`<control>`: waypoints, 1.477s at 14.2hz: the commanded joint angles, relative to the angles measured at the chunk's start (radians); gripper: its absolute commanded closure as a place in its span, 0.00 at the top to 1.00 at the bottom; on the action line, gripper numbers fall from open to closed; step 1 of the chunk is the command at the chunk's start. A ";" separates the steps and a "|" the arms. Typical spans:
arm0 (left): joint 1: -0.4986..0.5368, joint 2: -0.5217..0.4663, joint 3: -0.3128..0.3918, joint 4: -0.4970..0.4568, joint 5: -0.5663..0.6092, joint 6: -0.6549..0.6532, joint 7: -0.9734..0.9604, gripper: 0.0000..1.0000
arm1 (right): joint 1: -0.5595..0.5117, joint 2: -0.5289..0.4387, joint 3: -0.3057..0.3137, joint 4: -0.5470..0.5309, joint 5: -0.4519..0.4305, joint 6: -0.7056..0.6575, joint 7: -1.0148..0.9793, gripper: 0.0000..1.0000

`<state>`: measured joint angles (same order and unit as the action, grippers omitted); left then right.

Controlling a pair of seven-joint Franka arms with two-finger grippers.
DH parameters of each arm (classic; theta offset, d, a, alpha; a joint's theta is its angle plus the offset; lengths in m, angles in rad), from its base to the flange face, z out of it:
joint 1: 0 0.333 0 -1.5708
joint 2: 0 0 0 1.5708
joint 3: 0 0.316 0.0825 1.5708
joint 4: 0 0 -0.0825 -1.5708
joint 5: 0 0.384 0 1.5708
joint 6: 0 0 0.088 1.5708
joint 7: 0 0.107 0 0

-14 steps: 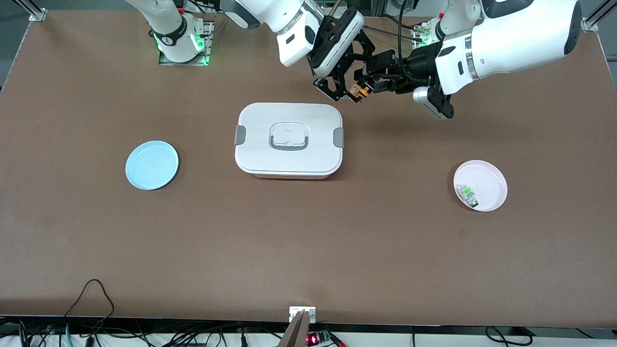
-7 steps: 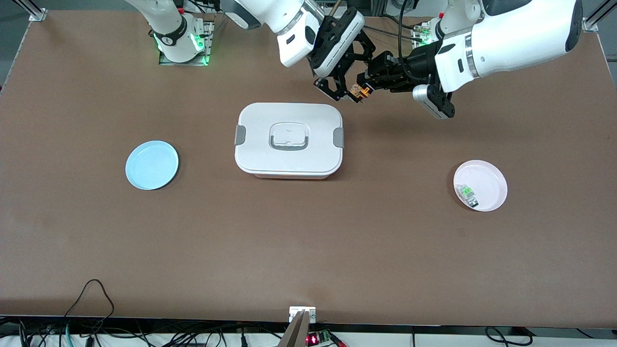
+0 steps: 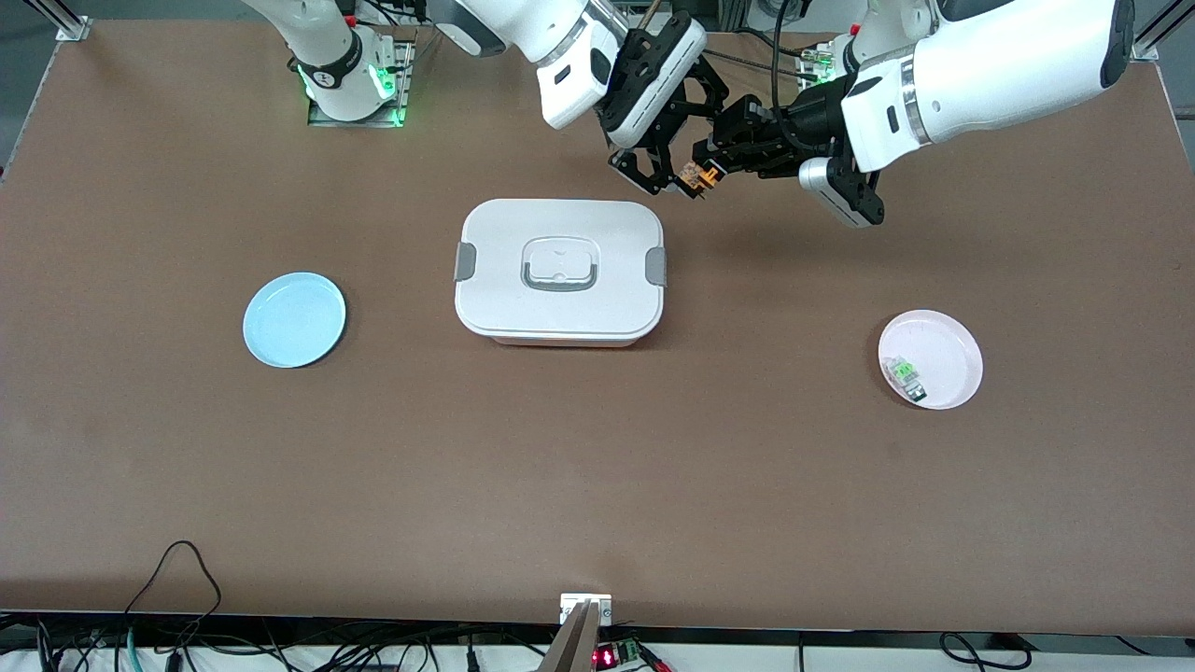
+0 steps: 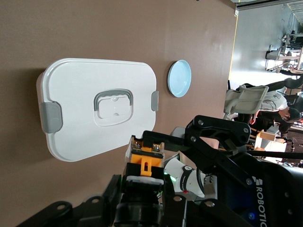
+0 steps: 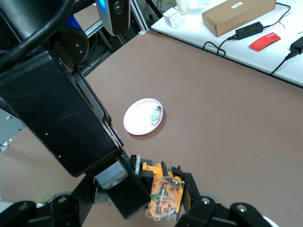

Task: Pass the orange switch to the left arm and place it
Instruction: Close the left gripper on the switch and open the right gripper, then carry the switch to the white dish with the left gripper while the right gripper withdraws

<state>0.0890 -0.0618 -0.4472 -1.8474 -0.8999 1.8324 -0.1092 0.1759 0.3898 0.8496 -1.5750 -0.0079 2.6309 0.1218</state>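
Observation:
The orange switch [image 3: 698,175] hangs in the air over the table, just off the corner of the white box [image 3: 560,271] that lies toward the arms' bases. My left gripper [image 3: 715,170] is shut on its dark round end; the left wrist view shows the switch [image 4: 144,161] in that gripper [image 4: 142,189]. My right gripper [image 3: 687,168] is open, its fingers standing on either side of the switch's orange end. The right wrist view shows the switch [image 5: 165,191] between that gripper's fingers [image 5: 162,202]. The box also shows in the left wrist view [image 4: 99,109].
A pink plate [image 3: 945,347] toward the left arm's end holds a small green-and-clear component [image 3: 904,373]. A blue plate [image 3: 294,319] lies bare toward the right arm's end. The box stands between the two plates.
My left gripper has moved with the switch toward the right gripper, setting the switch deeper between its fingers. The right arm has hardly moved.

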 commanded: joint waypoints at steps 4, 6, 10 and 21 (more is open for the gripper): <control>0.023 -0.013 0.064 0.010 0.026 -0.062 -0.026 0.00 | 0.008 0.014 0.002 0.032 -0.007 -0.005 0.004 1.00; 0.026 -0.013 0.097 0.008 0.025 -0.088 -0.024 0.00 | 0.008 0.014 0.002 0.032 -0.007 -0.005 0.006 1.00; 0.043 -0.007 0.205 -0.006 0.109 -0.160 0.063 0.00 | 0.007 0.014 0.002 0.033 -0.004 -0.006 0.003 1.00; 0.083 0.057 0.266 -0.196 0.631 0.130 0.342 0.00 | -0.185 0.063 -0.080 -0.051 -0.006 -0.236 -0.011 1.00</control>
<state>0.1628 0.0029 -0.1811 -1.9923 -0.3016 1.8979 0.1739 0.0323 0.4639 0.7536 -1.5953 -0.0085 2.4144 0.1130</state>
